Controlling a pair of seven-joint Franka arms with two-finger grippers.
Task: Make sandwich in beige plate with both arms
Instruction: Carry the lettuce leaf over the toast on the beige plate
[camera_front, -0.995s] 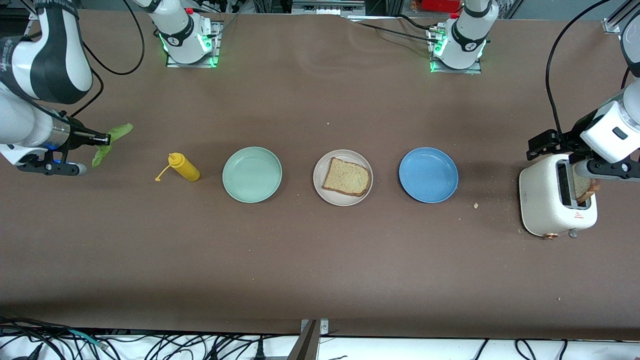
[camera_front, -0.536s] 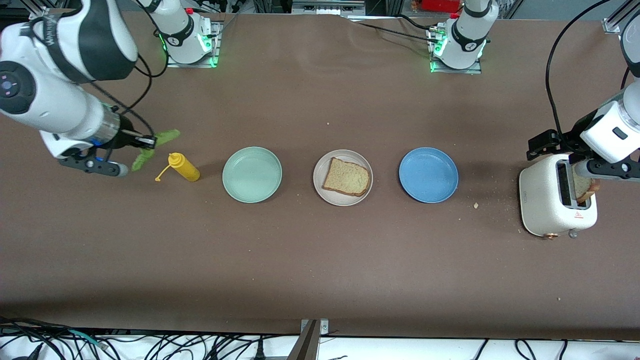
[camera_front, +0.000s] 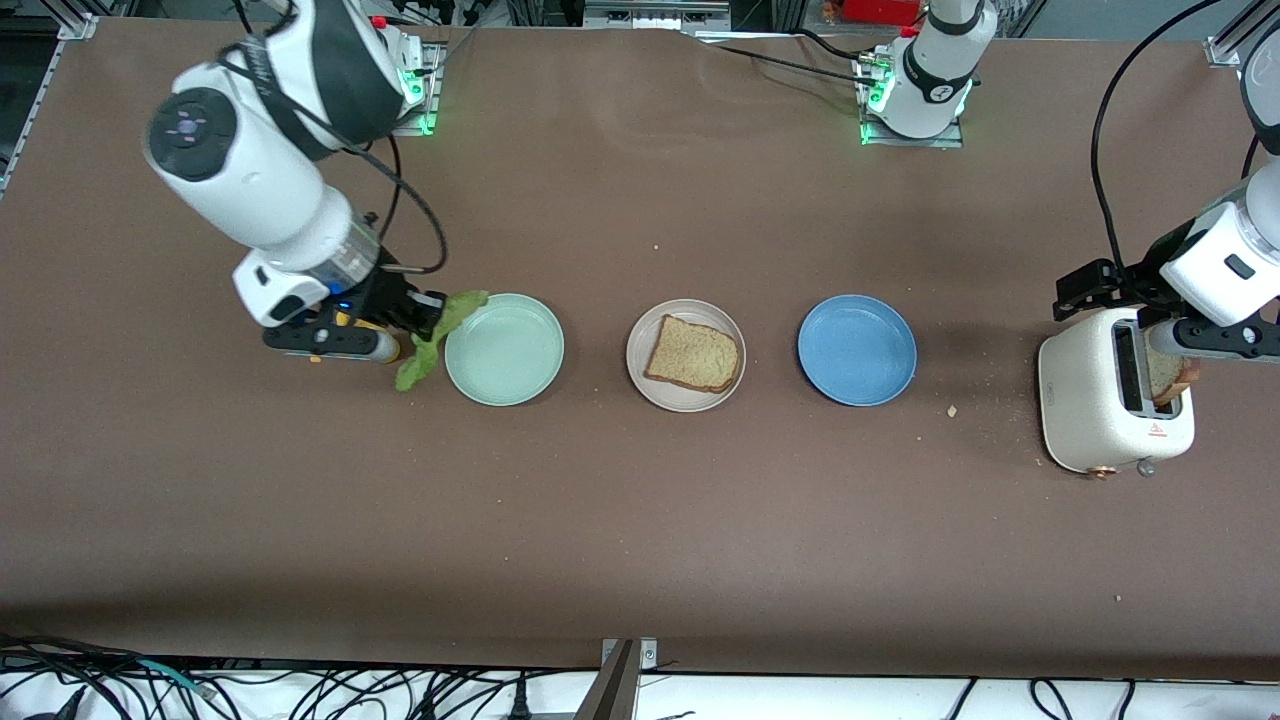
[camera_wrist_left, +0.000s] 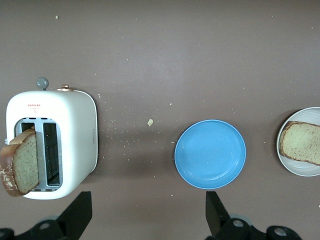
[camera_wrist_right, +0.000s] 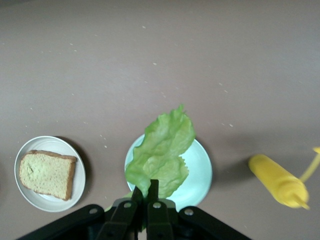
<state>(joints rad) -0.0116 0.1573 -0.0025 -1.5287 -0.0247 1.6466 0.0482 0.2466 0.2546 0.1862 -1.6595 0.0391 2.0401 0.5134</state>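
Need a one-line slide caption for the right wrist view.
Right gripper shut on lettuce leaf above mint-green plate; bread slice on beige plate.

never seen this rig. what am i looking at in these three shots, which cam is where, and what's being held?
Two white robot arms work at a brown table. The front view comes from a high camera facing them; the other two come from cameras on each arm's wrist.

In a row on the table: a yellow squeeze bottle, a mint-green plate, a beige plate with one bread slice on it, a blue plate, and a white toaster with a second slice sticking out of a slot.

The right end effector is shut on a lettuce leaf, up in the air over the mint-green plate's edge. The left end effector is open above the toaster and holds nothing.
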